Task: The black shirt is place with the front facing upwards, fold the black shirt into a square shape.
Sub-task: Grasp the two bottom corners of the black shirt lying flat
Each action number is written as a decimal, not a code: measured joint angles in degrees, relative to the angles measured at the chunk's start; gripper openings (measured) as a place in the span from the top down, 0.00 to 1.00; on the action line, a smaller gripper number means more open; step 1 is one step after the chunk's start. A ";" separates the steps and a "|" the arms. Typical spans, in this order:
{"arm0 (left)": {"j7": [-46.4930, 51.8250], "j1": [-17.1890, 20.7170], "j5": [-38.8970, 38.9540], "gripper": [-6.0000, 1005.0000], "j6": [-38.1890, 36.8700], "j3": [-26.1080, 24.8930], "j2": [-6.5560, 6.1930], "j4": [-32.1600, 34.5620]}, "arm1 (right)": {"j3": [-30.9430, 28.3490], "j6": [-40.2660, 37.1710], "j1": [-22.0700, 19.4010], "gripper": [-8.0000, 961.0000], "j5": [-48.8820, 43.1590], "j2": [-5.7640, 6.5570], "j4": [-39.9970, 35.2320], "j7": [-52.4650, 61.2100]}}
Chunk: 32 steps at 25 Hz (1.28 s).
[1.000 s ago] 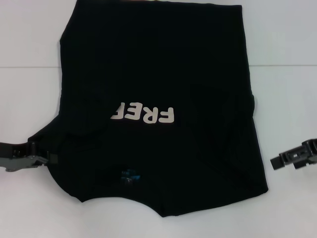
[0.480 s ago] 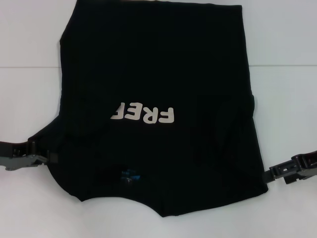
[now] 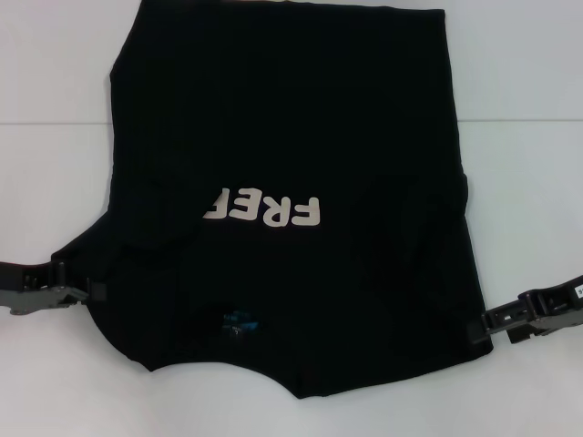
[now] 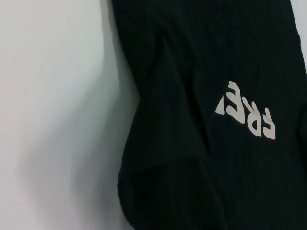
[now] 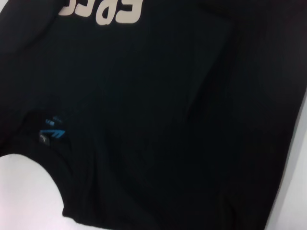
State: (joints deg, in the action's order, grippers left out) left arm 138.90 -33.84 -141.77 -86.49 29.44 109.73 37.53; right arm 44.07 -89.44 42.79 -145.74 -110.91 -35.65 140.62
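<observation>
- On the white table point(image 3: 55, 73), the black shirt point(image 3: 291, 137) is laid print-up.
- The left gripper point(image 3: 89, 291) is seen at the near left sleeve, the right gripper point(image 3: 483, 326) at the near right edge; the left one holds the cloth, the right one is open and empty.

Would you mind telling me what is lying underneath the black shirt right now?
Around the black shirt only the white table shows, so it lies on that. The left claw and right claw meet its side edges. Anything beneath the cloth is covered.
</observation>
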 joint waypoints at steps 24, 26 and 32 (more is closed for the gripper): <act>-0.21 -0.09 0.03 0.95 -0.08 0.00 0.05 -0.20 | 2.18 3.75 0.80 0.07 -0.25 -0.83 1.54 0.17; -0.21 -0.13 0.04 0.95 -0.08 0.00 0.10 -0.20 | 2.25 3.80 0.84 0.08 -0.25 -0.85 1.55 0.18; -0.21 -0.13 0.09 0.95 -0.08 0.00 0.14 -0.16 | 2.35 3.93 0.91 0.08 -0.25 -0.95 1.67 0.21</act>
State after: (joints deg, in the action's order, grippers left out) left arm 138.69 -33.97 -141.68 -86.57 29.44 109.87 37.37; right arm 46.42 -85.51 43.71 -145.99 -111.86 -33.98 140.83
